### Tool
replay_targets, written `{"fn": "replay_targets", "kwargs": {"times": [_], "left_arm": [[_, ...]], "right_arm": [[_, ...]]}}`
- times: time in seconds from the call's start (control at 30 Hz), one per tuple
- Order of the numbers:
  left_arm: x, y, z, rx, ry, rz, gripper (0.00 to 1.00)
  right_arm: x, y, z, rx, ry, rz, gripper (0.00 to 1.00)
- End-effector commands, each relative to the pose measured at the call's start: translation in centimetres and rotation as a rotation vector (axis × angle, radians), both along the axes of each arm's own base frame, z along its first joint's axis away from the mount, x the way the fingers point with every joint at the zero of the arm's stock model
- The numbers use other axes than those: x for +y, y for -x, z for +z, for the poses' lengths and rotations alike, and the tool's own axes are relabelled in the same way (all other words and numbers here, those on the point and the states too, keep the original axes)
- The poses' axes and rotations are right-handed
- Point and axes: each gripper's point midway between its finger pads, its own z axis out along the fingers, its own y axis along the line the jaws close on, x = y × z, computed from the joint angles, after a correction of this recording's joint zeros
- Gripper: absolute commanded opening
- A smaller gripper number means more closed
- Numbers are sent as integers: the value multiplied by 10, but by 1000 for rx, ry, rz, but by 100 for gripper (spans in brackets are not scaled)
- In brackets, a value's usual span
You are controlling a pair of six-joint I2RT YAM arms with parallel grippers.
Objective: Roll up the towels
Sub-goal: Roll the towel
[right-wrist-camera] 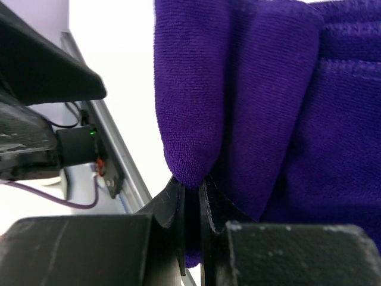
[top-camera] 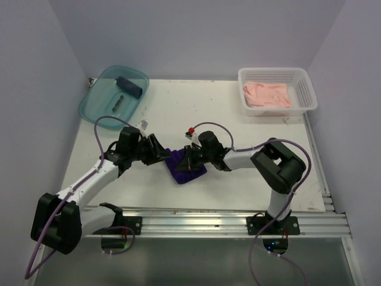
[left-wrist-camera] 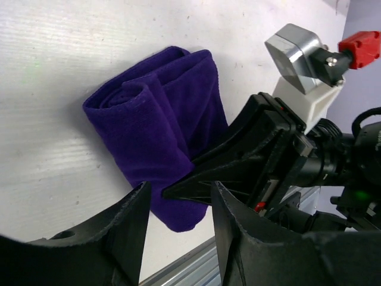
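Observation:
The deep purple towel [top-camera: 183, 167] lies partly rolled on the table between the two arms; it also shows in the left wrist view [left-wrist-camera: 158, 128] and the right wrist view [right-wrist-camera: 268, 107]. My right gripper [top-camera: 188, 159] is shut on a fold of the purple towel [right-wrist-camera: 193, 182]. My left gripper [top-camera: 162, 152] is open and empty, just left of the towel [left-wrist-camera: 178, 205]. A dark slate-blue towel [top-camera: 131, 87] lies rolled in the teal tub [top-camera: 95, 98]. A pale pink towel [top-camera: 268, 95] lies loose in the white basket [top-camera: 306, 89].
The teal tub stands at the back left and the white basket at the back right. An aluminium rail [top-camera: 208, 220] runs along the near table edge. White walls enclose the table on three sides.

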Motion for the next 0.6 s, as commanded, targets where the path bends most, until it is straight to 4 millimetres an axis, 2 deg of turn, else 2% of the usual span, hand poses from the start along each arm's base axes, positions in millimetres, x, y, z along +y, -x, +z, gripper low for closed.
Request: {"fn": "replay_targets", "kwargs": {"times": [0.0,0.07,0.27,0.43,0.57], "left_arm": [[-19,-17,29,-117,76,-72,48],[-23,-22,32,-128,83,-79,46],[-31,-36,19,-106,70,-96,42],[-36,-43,1,-76,58,-104,41],[-33,-52,-23,-63,12,-85,41]], "right_arm": [[2,1,7,62,-83,21,0],[0,0,3,82,-87,15,0],[-2,-3,-2,119,-113,0,0],[-6,-5,-6,133,-114,-11,0],[-9,-5,-13,142,-101,-25,0]]}}
